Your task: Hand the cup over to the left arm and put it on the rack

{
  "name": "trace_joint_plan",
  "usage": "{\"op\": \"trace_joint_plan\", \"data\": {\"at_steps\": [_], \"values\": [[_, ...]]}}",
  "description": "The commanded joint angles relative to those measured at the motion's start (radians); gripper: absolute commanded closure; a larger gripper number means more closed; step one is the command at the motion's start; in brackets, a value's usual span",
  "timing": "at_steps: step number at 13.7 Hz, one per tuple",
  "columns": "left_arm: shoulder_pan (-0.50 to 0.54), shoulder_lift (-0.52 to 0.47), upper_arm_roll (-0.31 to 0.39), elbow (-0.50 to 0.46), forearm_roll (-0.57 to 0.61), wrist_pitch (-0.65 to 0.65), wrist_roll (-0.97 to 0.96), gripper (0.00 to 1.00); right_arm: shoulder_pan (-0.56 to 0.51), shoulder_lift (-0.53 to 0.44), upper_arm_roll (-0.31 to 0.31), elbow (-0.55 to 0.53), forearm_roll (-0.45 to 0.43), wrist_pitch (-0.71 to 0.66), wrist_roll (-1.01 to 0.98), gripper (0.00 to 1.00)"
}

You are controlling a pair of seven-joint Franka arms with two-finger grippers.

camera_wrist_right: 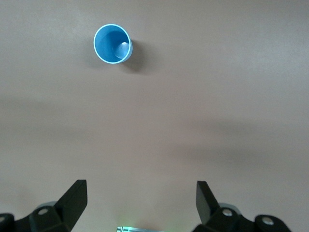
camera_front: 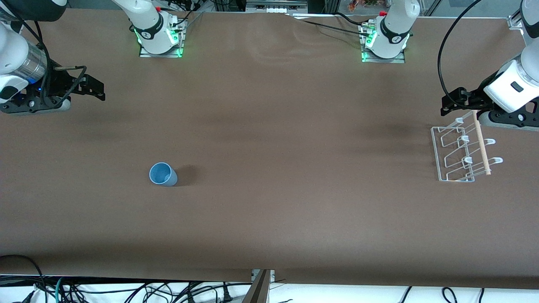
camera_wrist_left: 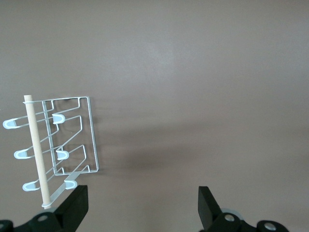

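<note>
One cup [camera_wrist_right: 112,43], front and right wrist views only

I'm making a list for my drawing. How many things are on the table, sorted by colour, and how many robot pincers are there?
Light-blue things: 1, the cup, standing upright toward the right arm's end.
White things: 1, the rack, toward the left arm's end.
Black pincers: 2, the left pincer by the rack and the right pincer, both open and empty.
Total: 4

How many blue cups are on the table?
1. The small light-blue plastic cup stands upright on the brown table, toward the right arm's end. No other cup shows in any view.
</note>
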Motion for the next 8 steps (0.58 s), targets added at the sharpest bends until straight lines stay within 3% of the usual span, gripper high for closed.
{"op": "trace_joint_plan", "data": {"at_steps": [1,8], "values": [[0.003,-0.001,-0.001,0.014,-0.013,-0.007,-0.005,0.00,-0.002,0.000,0.003,0.010,-0.014,-0.010,-0.013,0.00],[0.003,-0.002,-0.003,0.014,-0.014,-0.009,-0.005,0.00,-0.001,0.000,0.006,0.008,-0.014,-0.029,-0.013,0.00]]}}
